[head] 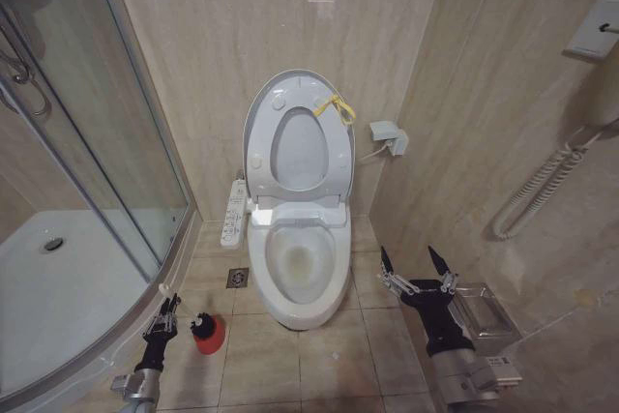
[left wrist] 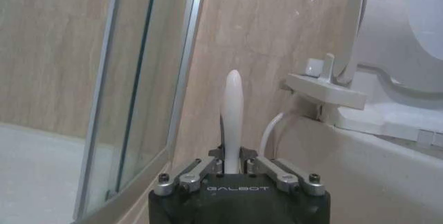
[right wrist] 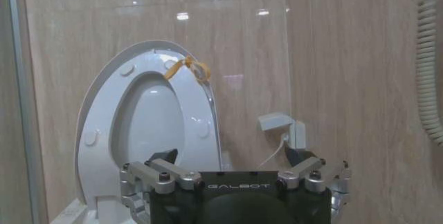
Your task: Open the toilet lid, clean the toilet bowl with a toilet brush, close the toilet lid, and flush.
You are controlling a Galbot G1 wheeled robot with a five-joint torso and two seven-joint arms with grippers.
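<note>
The toilet lid [head: 263, 103] stands upright against the back wall, a yellow ribbon [head: 336, 108] tied at its edge and the seat ring raised against it. Below it the toilet bowl [head: 300, 263] lies uncovered. My left gripper [head: 166, 316] is low at the left, beside the red holder cup [head: 207, 333]. In the left wrist view it [left wrist: 233, 164] is shut on the white handle of the toilet brush [left wrist: 233, 110]; the bristle head is hidden. My right gripper [head: 418, 273] hangs open right of the bowl, facing the lid [right wrist: 97, 99] from a distance.
A glass shower door [head: 106, 142] and curved white tray [head: 58, 287] close off the left. A control panel [head: 234, 212] juts from the toilet's left side, with a floor drain [head: 237, 278] below. A steel bin [head: 484, 316] and wall hose [head: 542, 186] stand at right.
</note>
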